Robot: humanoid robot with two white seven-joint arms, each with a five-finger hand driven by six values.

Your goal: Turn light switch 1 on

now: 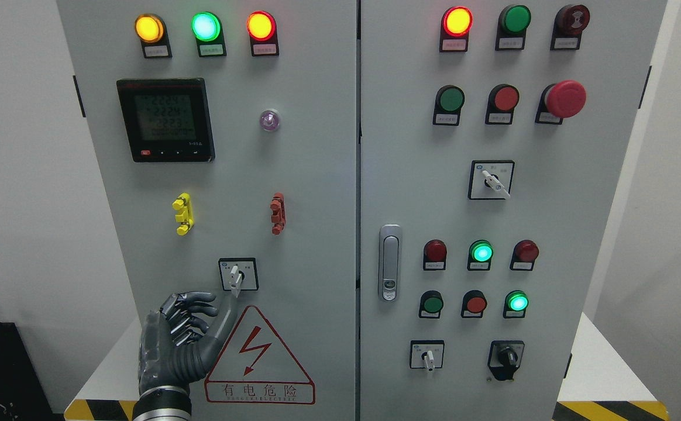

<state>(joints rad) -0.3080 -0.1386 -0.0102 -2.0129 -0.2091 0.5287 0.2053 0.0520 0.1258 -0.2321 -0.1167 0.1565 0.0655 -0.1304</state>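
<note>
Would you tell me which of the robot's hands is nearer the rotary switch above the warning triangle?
Left. The left hand sits just below-left of the rotary switch, its thumb tip nearly at the handle; the right hand is out of view.

Lit amber (149, 28), green (206, 26) and red lamps (260, 26) above a meter (165, 120); red mushroom button (564, 98) right; warning triangle (260, 359) below; door handle (389, 262) centre.
</note>
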